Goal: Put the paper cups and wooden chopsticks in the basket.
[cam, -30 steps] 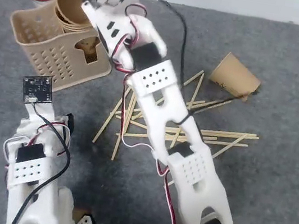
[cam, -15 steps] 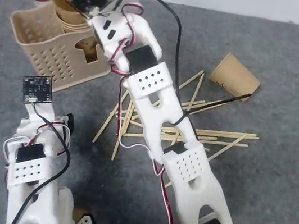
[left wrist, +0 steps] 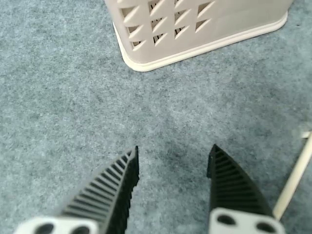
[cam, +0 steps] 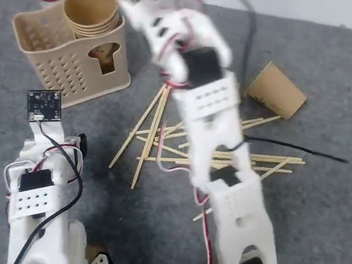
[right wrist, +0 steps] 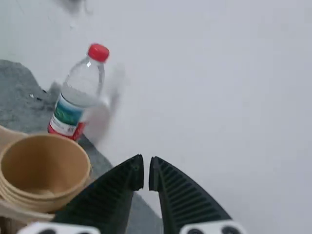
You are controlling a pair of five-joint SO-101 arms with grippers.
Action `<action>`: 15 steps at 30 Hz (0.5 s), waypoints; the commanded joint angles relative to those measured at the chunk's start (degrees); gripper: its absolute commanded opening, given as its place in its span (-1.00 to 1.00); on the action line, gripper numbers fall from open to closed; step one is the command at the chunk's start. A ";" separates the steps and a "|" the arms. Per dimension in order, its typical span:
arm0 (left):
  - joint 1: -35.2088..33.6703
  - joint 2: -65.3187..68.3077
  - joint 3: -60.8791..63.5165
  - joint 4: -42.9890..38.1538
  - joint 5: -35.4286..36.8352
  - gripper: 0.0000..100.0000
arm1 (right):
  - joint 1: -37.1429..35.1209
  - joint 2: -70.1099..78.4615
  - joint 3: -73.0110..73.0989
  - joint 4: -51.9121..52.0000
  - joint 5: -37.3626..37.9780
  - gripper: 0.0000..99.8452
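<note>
Paper cup [cam: 276, 89] on its side: light, thin-walled, crushes easily; I should pinch its rim gently. My right gripper [right wrist: 146, 168] is closed, empty; left gripper [left wrist: 173, 158] partly open.

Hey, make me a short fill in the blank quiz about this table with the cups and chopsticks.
1. The lone paper cup lies on its ____.
2. The left gripper is empty, its jaws ____.
3. The bottle has a ____ cap.
4. The chopsticks lie ____ the basket.
Missing words: side; open; red; outside.
</note>
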 commanded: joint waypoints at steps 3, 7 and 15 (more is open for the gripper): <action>0.18 -1.05 -0.22 -0.88 0.70 -0.55 | 9.54 -8.04 -2.37 19.03 -6.59 -0.80; 0.09 -1.05 -0.22 -0.79 0.70 -0.55 | 16.48 -4.53 -2.37 28.79 -6.77 -0.54; 0.09 -1.05 -0.22 -0.79 0.70 -0.55 | 24.13 6.55 -2.81 24.48 -6.42 -0.55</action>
